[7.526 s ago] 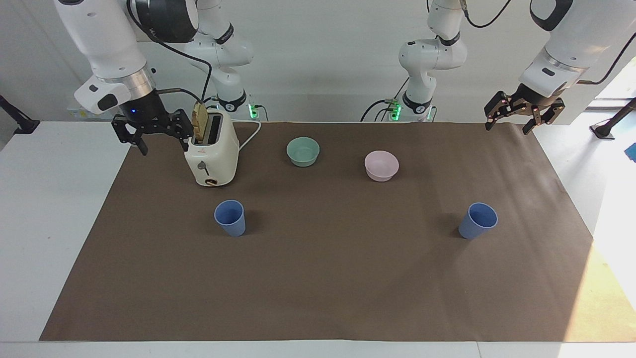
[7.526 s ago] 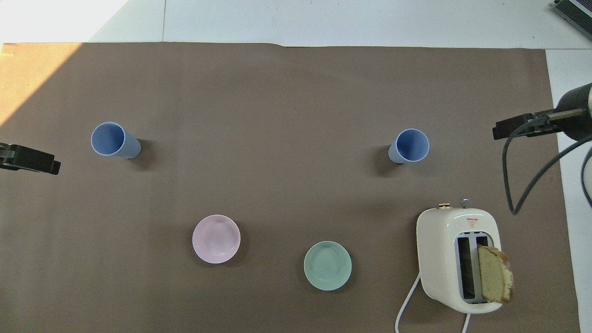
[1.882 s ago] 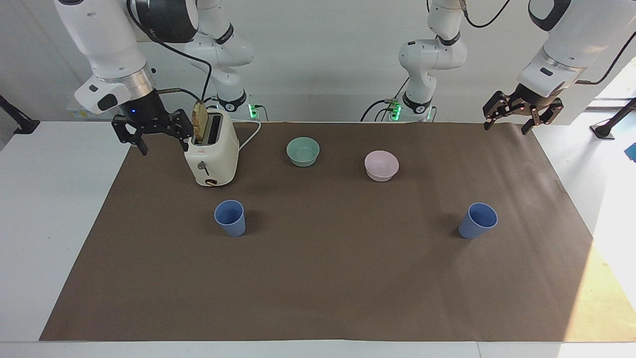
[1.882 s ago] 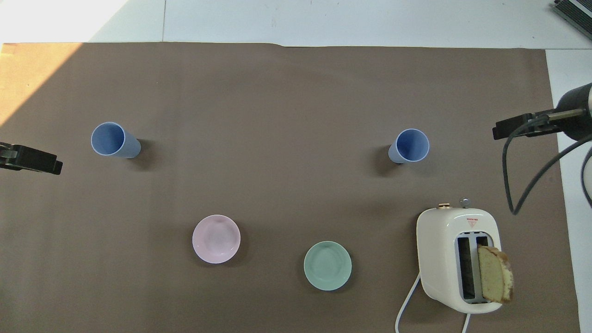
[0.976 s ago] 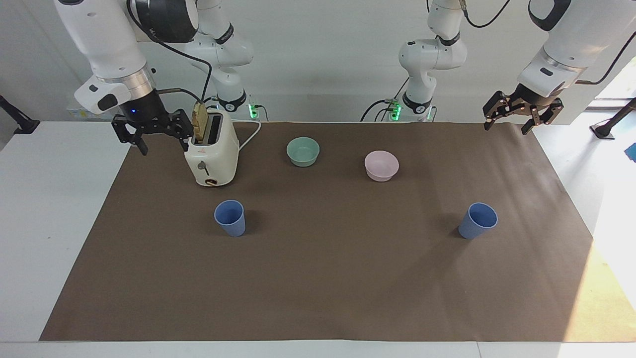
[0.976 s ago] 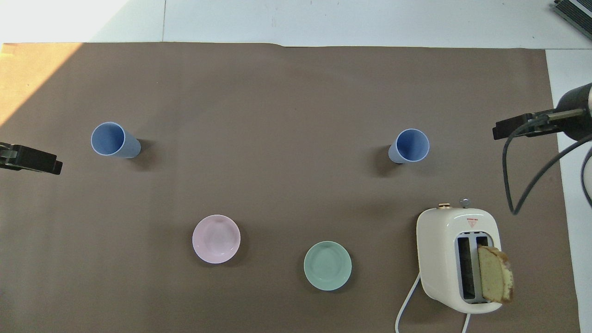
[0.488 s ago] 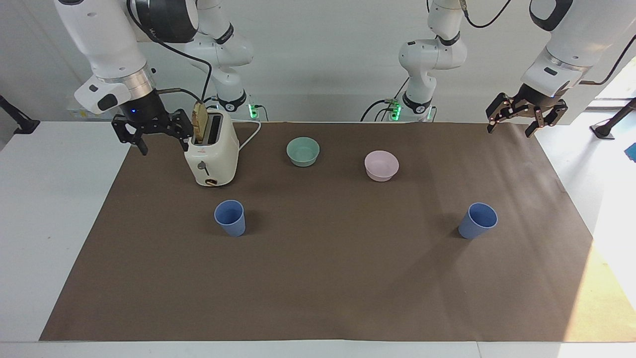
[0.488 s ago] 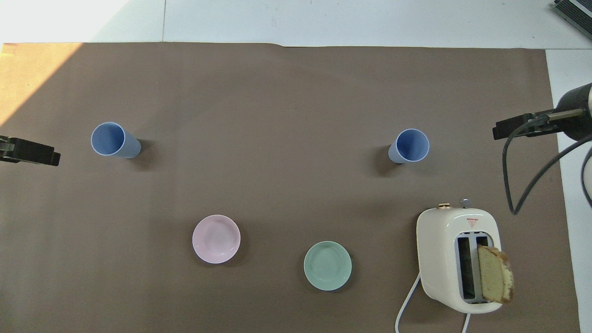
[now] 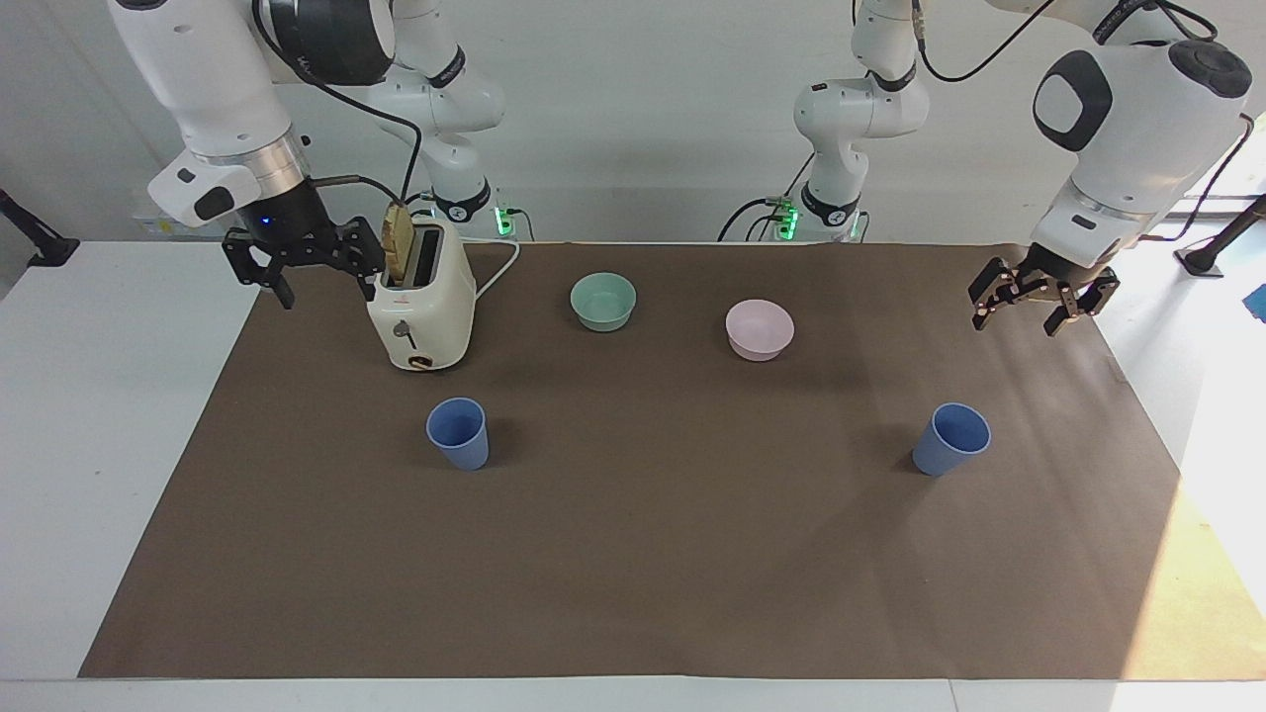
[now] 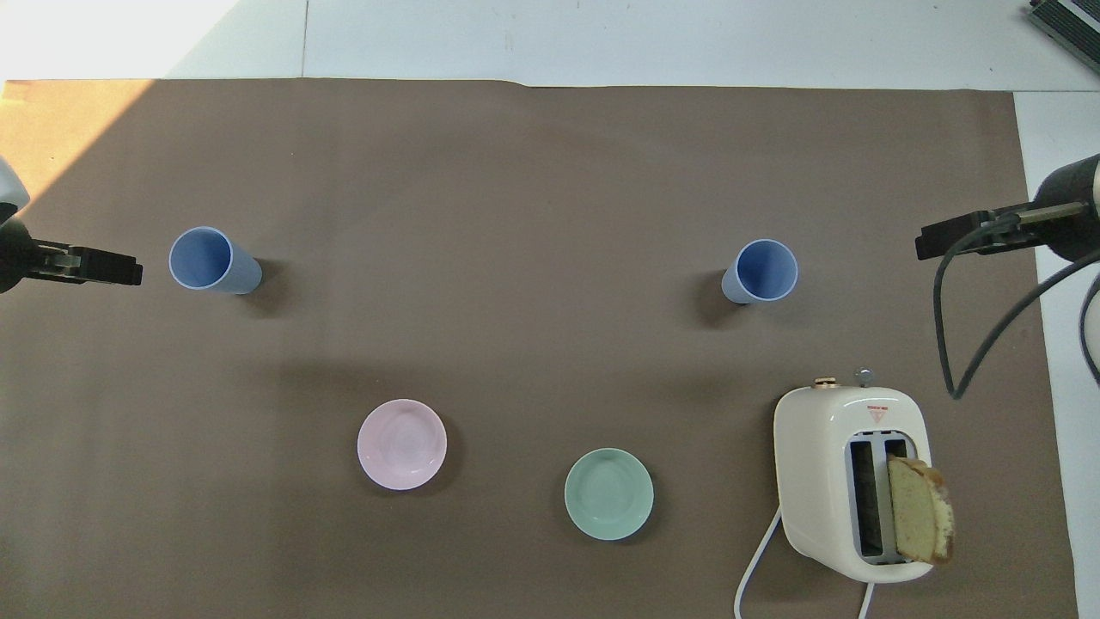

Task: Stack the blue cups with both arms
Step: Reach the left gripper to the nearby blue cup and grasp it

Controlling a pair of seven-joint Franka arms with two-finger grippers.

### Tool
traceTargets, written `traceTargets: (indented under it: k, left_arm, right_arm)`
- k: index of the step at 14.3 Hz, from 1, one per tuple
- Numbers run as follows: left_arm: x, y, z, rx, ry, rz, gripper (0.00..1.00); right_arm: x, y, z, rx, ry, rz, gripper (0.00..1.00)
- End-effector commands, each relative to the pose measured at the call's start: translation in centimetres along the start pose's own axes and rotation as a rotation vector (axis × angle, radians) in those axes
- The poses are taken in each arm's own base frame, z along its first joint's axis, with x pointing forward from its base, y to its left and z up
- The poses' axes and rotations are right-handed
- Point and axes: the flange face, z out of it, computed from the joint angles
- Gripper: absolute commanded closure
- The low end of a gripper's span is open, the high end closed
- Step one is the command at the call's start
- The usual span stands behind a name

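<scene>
Two blue cups stand upright on the brown mat (image 9: 633, 554). One cup (image 9: 458, 433) is toward the right arm's end, also in the overhead view (image 10: 760, 271). The other cup (image 9: 951, 439) is toward the left arm's end, also in the overhead view (image 10: 210, 260). My left gripper (image 9: 1017, 318) is open and empty, in the air over the mat's edge, apart from that cup; it also shows in the overhead view (image 10: 90, 265). My right gripper (image 9: 326, 289) is open and empty, waiting beside the toaster; it also shows in the overhead view (image 10: 967, 236).
A cream toaster (image 9: 422, 311) with a bread slice (image 9: 399, 242) in one slot stands nearer to the robots than the cup at the right arm's end. A teal bowl (image 9: 603, 301) and a pink bowl (image 9: 760, 329) sit between the cups, nearer to the robots.
My left gripper has come down and moved toward the cup at its end of the table. The right arm, the cups and the bowls have not moved.
</scene>
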Motion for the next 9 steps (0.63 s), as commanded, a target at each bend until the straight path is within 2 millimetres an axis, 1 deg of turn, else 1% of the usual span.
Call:
traceTargets:
  k: [1, 2, 3, 5, 7, 9]
  left_arm:
    - [1.2, -0.9, 3.4, 0.014, 0.025, 0.008, 0.0]
    - [1.9, -1.2, 4.8, 0.018, 0.037, 0.004, 0.0]
    - [2.5, -1.7, 6.8, 0.018, 0.039, -0.002, 0.0]
    - [3.8, -1.7, 10.0, 0.018, 0.061, -0.008, 0.0]
    - [4.4, -2.1, 11.8, 0.023, 0.077, -0.012, 0.0]
    - [4.2, -2.4, 13.6, 0.02, 0.056, -0.013, 0.0]
  right_arm:
    - [-0.2, 0.2, -0.2, 0.009, -0.001, 0.022, 0.0]
    - [-0.2, 0.2, -0.1, 0.009, -0.003, 0.022, 0.0]
    - [-0.2, 0.2, -0.2, 0.009, -0.002, 0.022, 0.0]
    - [-0.2, 0.2, -0.2, 0.009, -0.001, 0.022, 0.0]
    - [-0.2, 0.2, -0.2, 0.007, -0.002, 0.022, 0.0]
    - [-0.2, 0.2, -0.2, 0.009, -0.001, 0.022, 0.0]
